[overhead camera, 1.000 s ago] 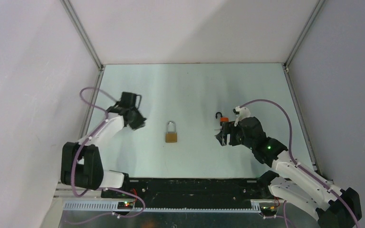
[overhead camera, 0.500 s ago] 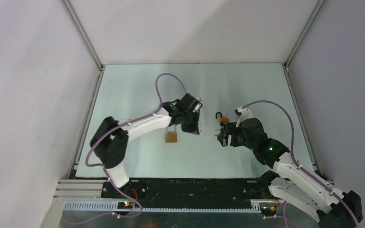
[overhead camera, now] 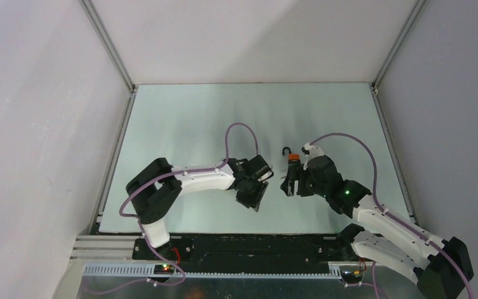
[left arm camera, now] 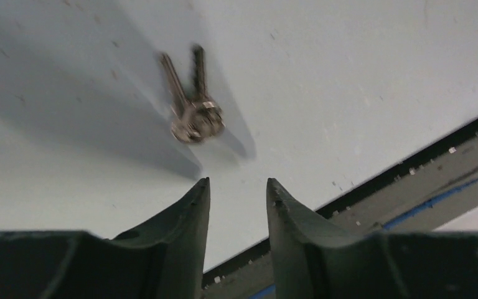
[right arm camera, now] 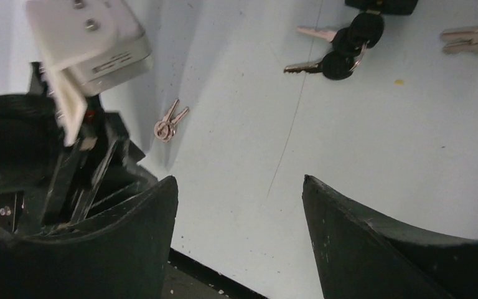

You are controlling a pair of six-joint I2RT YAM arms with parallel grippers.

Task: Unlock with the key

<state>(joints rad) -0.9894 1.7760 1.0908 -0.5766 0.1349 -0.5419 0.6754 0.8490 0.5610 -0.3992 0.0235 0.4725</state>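
top external: fixed, high behind the arm bases, looking down over the whole table | left wrist: low and close, past its own fingers toward the near rail | right wrist: close, tilted down | shared: both wrists see the silver key pair (right also sees the left arm)

Bare table surrounds the silver keys ahead of the left gripper; the left arm crowds the right gripper's left flank.
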